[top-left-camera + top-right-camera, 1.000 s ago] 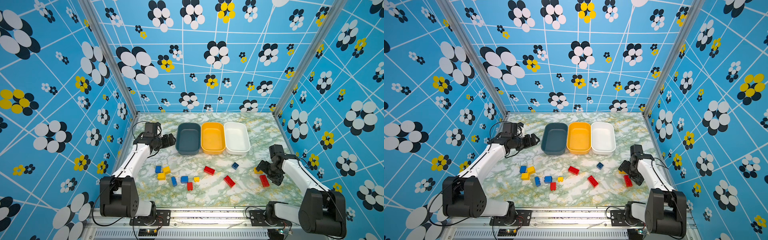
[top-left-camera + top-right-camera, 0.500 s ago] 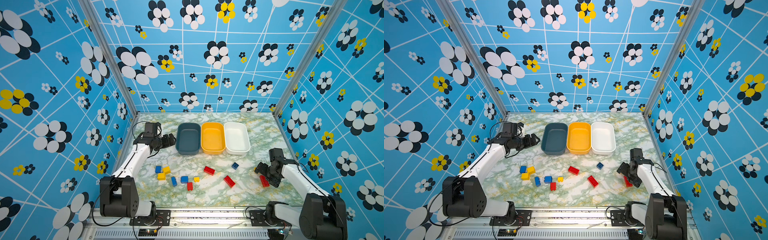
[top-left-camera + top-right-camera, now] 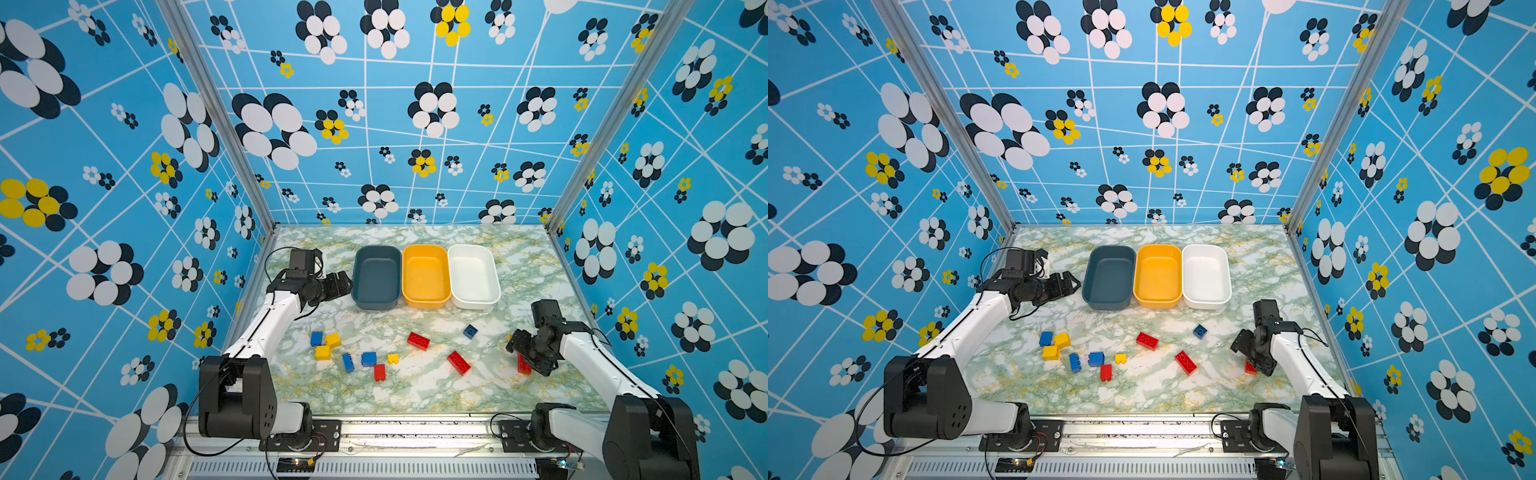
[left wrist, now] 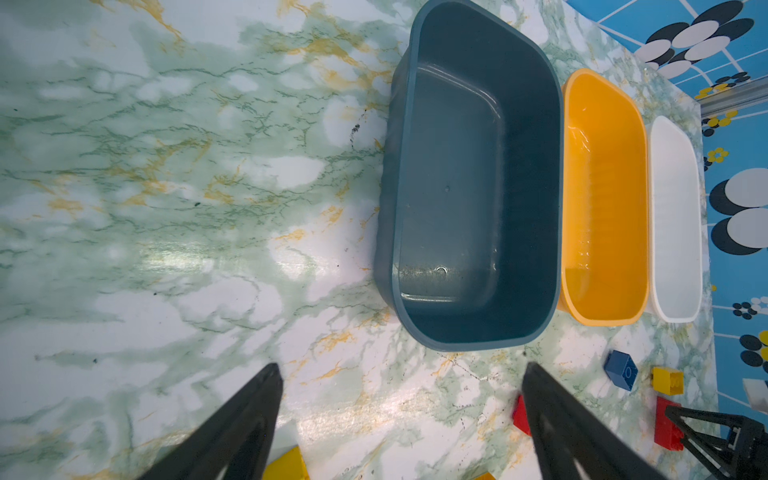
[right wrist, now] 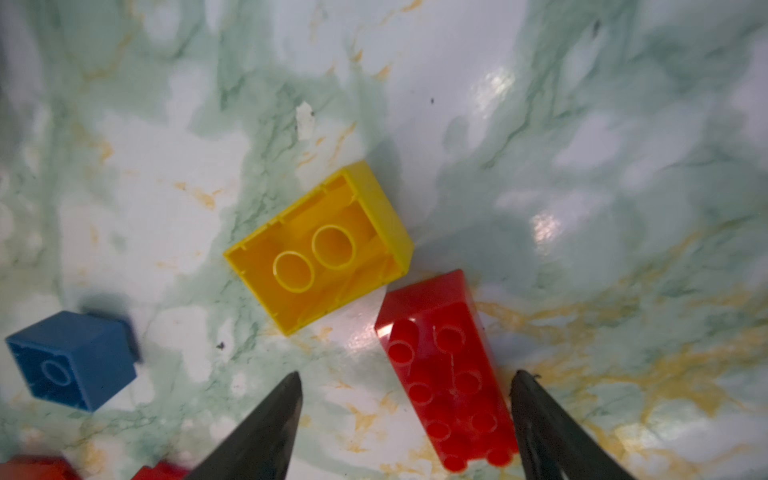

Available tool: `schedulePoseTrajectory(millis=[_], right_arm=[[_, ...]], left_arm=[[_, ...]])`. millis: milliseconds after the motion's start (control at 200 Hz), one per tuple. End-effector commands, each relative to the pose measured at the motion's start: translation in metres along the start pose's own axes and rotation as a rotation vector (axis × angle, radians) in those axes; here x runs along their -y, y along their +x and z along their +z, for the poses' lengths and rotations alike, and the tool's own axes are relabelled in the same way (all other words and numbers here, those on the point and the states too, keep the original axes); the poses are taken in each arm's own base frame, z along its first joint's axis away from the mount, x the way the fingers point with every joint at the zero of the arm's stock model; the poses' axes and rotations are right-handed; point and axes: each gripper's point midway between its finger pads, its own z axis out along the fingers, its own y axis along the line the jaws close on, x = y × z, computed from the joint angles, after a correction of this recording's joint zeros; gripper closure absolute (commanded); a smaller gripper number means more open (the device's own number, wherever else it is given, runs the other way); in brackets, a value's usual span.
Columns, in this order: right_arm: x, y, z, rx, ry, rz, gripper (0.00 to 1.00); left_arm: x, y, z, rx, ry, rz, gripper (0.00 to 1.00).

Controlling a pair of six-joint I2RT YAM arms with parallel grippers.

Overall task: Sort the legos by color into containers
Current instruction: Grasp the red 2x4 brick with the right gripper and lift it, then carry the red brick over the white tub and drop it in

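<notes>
Three empty containers stand in a row at the back: teal (image 3: 376, 277), yellow-orange (image 3: 426, 276), white (image 3: 473, 276). Legos lie scattered in front of them, among them a red brick (image 3: 418, 340) and a blue one (image 3: 470, 331). My right gripper (image 3: 521, 353) is open and low over a long red brick (image 5: 449, 374). That brick lies between its fingers, close to one of them. An upturned yellow brick (image 5: 320, 253) touches the red brick's far end. My left gripper (image 3: 343, 282) is open and empty beside the teal tub (image 4: 478, 187).
A cluster of yellow, blue and red bricks (image 3: 332, 340) lies front left, and another red brick (image 3: 459, 363) front centre. Patterned blue walls close in the marble table (image 3: 415, 390) on three sides. A metal rail (image 3: 415, 432) runs along the front.
My right arm has come down over the long red brick and its jaws have narrowed around it. The left arm and the other bricks have not moved.
</notes>
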Motion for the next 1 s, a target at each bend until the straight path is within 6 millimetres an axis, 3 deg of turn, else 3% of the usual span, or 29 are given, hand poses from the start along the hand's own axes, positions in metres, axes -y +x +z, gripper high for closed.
schedulePoseTrajectory(millis=[0,495,790,999], right_arm=[[0.006,0.000,-0.002,-0.011,0.060,0.000,0.27],[0.011,0.002,0.002,-0.024,0.110,-0.005,0.69],[-0.010,-0.009,-0.040,0.064,0.013,-0.008,0.76],[-0.060,-0.051,-0.079,0.157,-0.082,-0.120,0.76]], left_arm=[[0.001,0.002,-0.005,0.013,0.019,-0.005,0.08],[0.003,0.007,-0.008,0.011,0.031,-0.018,0.08],[0.005,0.007,-0.010,0.013,0.041,-0.024,0.08],[0.005,0.008,-0.016,0.018,0.034,-0.020,0.08]])
